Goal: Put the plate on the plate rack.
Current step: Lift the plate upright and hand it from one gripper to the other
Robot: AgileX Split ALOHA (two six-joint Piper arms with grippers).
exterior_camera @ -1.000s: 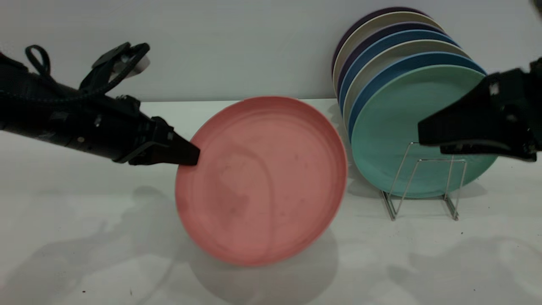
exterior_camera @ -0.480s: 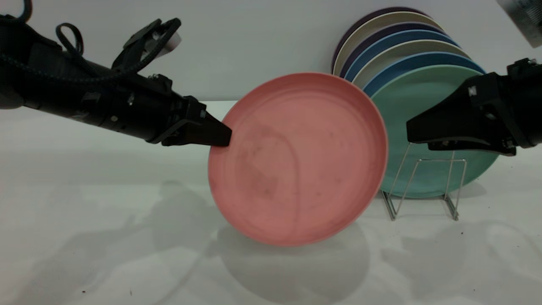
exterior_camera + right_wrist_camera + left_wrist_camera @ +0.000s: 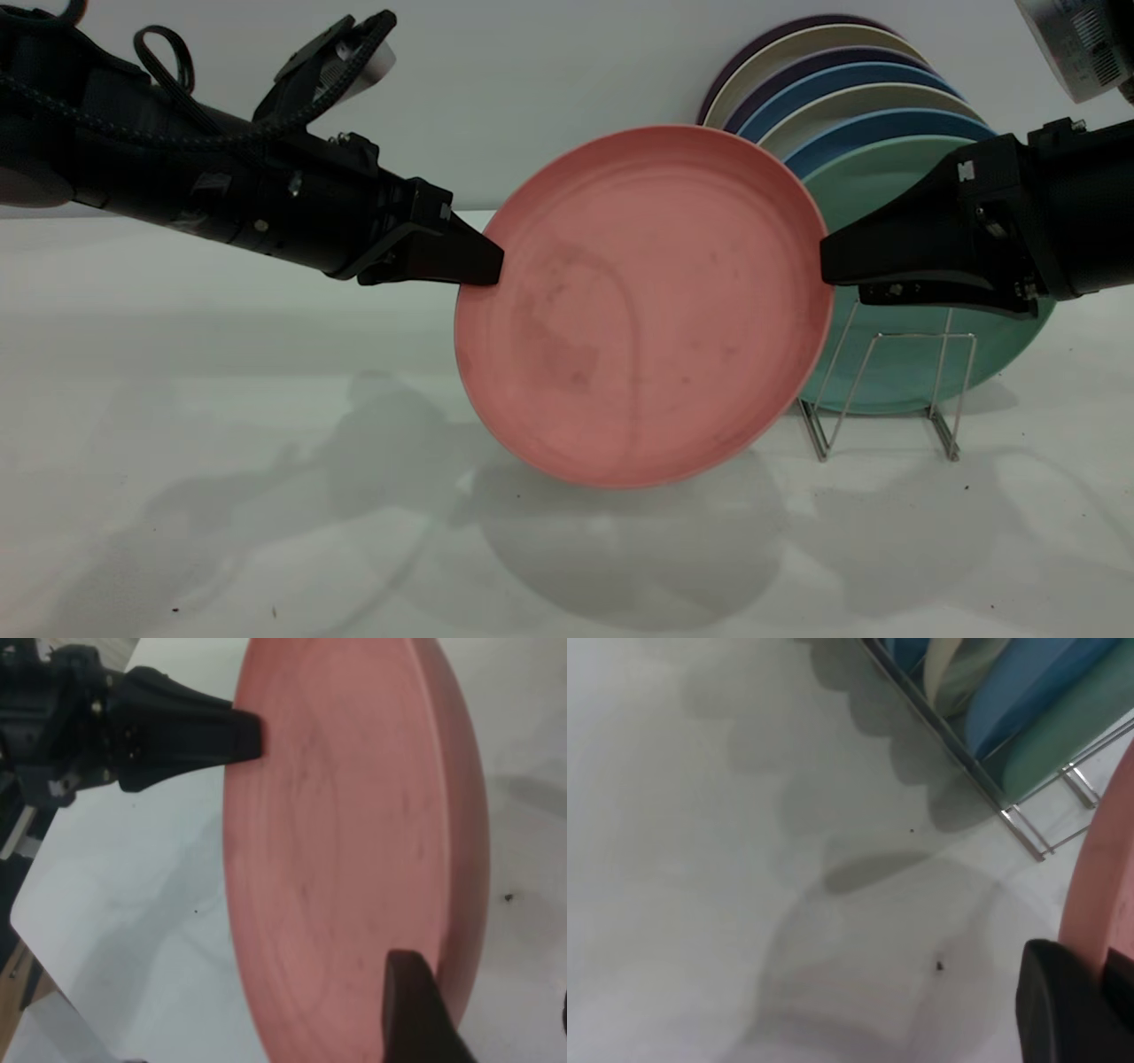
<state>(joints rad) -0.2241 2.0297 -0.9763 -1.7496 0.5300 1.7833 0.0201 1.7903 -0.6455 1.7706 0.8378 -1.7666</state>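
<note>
- No legible writing or brand marks noted; only a small pale marking on the right gripper (image 3: 828, 261) body, unreadable.
- Plate (image 3: 645, 306) held upright and tilted at frame centre, clear of the bench (image 3: 177, 496), overlapping the teal-green plate (image 3: 895, 372).
- Left gripper (image 3: 492, 266) pinching the plate's left rim.
- Right gripper at the plate's right rim with one finger (image 3: 416, 1010) over the face; still part open, not yet gripping.
- Plate rack (image 3: 886, 390) at lower right, loaded with stacked plates behind.
- Against the earlier frames: plate raised and shifted right, now covering more of the teal-green plate; right gripper advanced left to the rim.
</note>
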